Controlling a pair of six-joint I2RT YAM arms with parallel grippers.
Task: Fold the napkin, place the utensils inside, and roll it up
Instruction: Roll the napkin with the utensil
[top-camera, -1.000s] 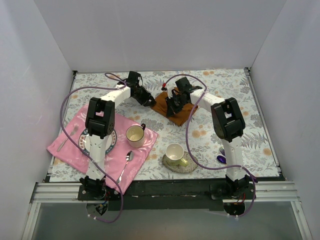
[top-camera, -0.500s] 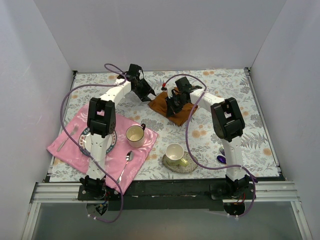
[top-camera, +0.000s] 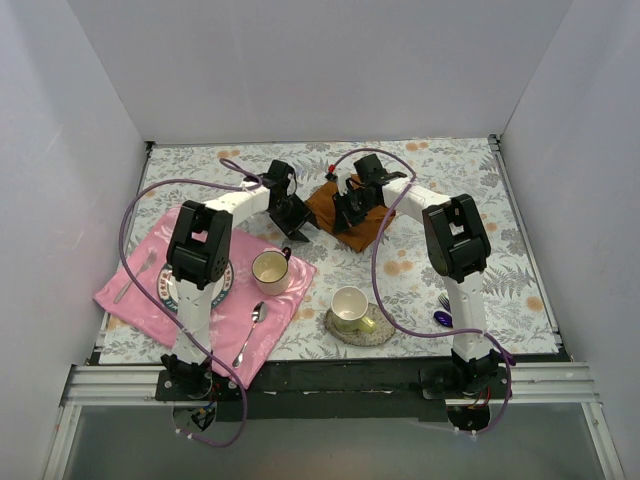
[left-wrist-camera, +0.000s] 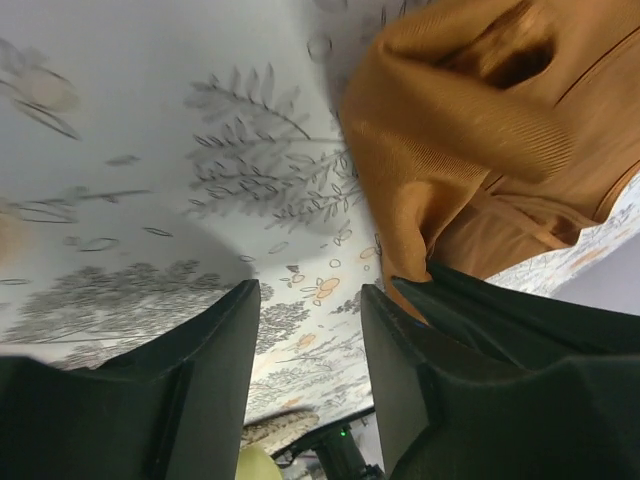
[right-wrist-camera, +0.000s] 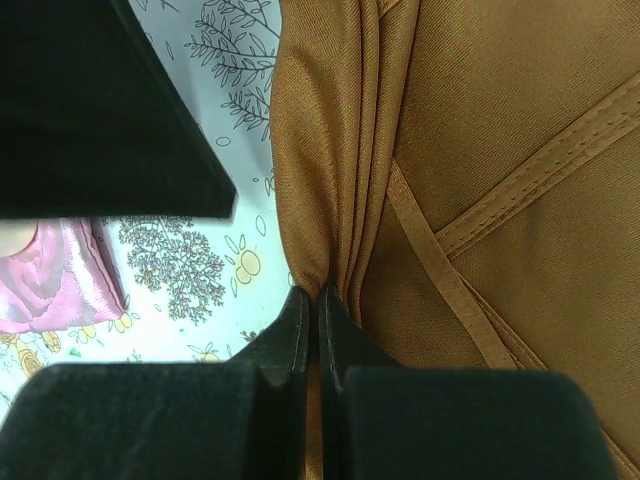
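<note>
While the right gripper (right-wrist-camera: 318, 296) is clenched on a gathered fold of the napkin (top-camera: 322, 202), with the rust-orange satin pinched between its two closed fingertips, the left gripper (left-wrist-camera: 310, 292) hangs released just to the left of that cloth. Its jaws stand apart, with only the floral table cover (left-wrist-camera: 150, 150) showing between them. The napkin lies crumpled at the far middle of the table, its folds bunched up. In the right wrist view a stitched hem runs slantwise across it. In the left wrist view its edge rises just beside the right-hand finger; whether it touches that finger cannot be told. The utensils (top-camera: 441, 312) lie at the near right, close beside the base of the right arm and well apart from the napkin. They are small purple pieces, partly hidden by the arm. On the near left a pink cloth (top-camera: 135, 292) is spread. A plate (top-camera: 168, 280) on it is half covered by the left arm, a cup (top-camera: 270, 270) stands to the plate's right, and a metal spoon (top-camera: 250, 333) lies near the cloth's near edge. A second cup (top-camera: 349, 303) stands on a saucer (top-camera: 372, 330) at the near middle.
</note>
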